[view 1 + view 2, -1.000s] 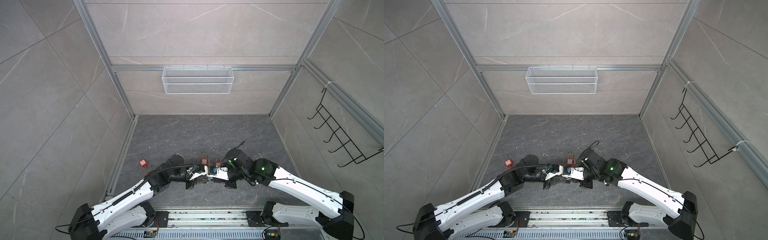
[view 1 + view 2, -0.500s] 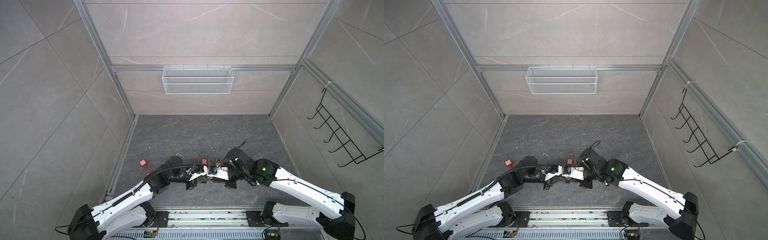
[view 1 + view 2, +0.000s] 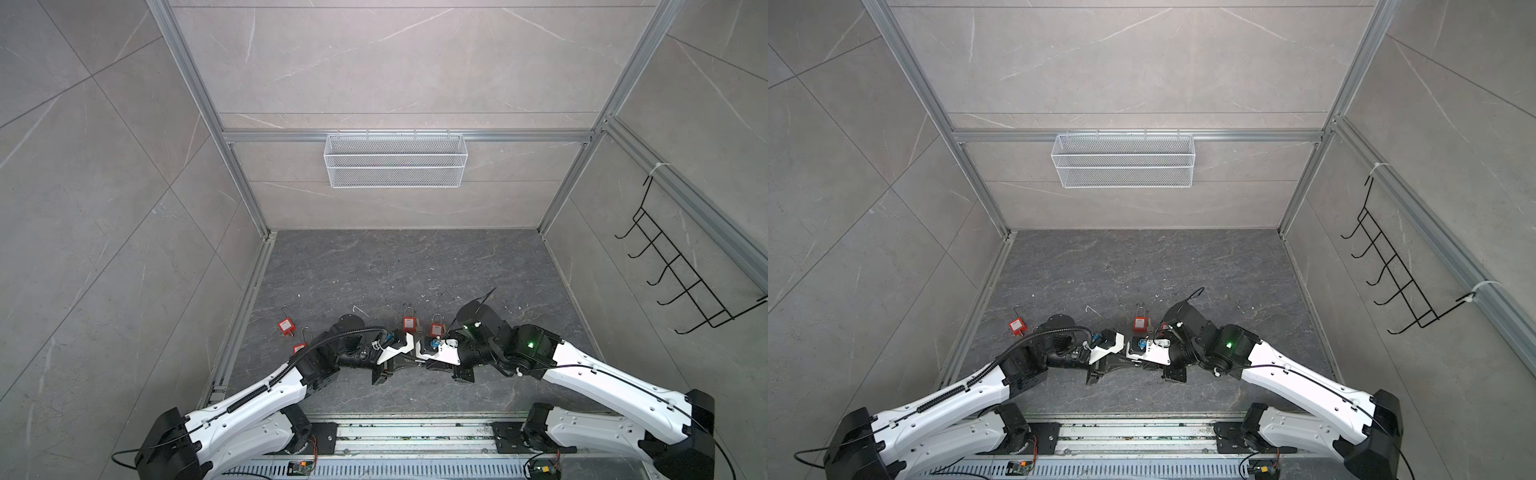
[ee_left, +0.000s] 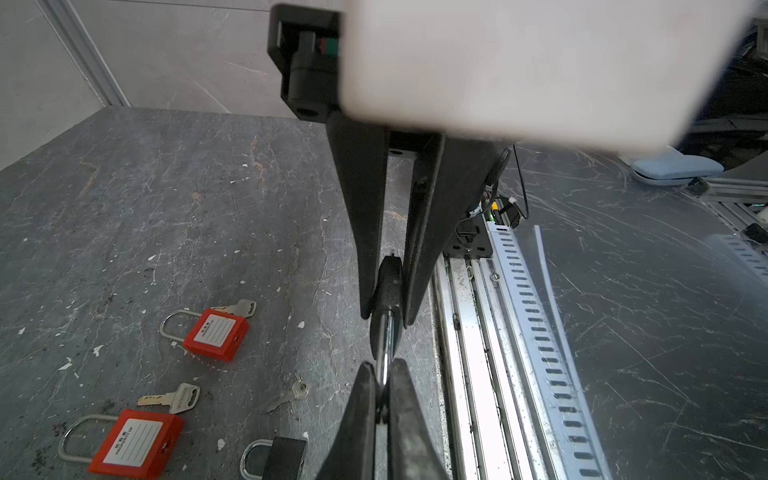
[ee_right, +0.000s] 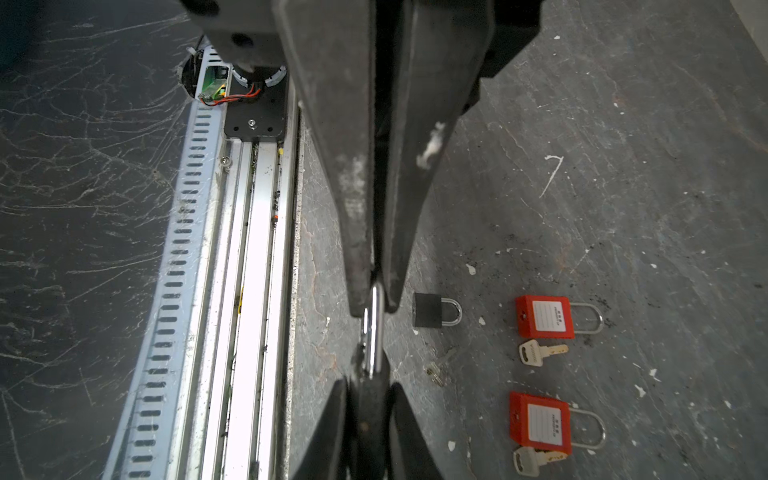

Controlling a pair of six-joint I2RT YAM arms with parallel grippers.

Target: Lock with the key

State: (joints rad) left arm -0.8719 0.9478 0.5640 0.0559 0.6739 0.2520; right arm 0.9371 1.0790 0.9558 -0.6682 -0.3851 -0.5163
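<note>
I have the black padlock [image 4: 388,282] held up between the two arms, off the worktop [image 4: 166,187], close to the middle of its front edge and just beside the rail [image 4: 469,332]. The right claw [image 5: 369,386] is pressed onto the dark body. The left claw [image 4: 383,370] is pinched tight on the bow of the silver shackle [image 5: 374,332]. In both top views the arms hide the lock itself.

The lock's long axis runs from claw to claw, roughly along the front edge. The shackle points toward the left arm and the body toward the right arm. I see it edge-on, and I cannot make out the keyhole or whether the shackle legs are fully seated.

As I read it, the step in hand is steadying the lock and pushing the shackle home. To do that well I would:
- keep both claws on one line;
- push straight along the axis, without twisting;
- let the right claw take the load so the body does not slip.

Neither claw holds a key. A small key [image 4: 293,390] lies loose on the worktop, near the second black padlock [image 5: 436,309] and the red padlocks [image 5: 544,316]. One claw must let go to fetch it.
</note>
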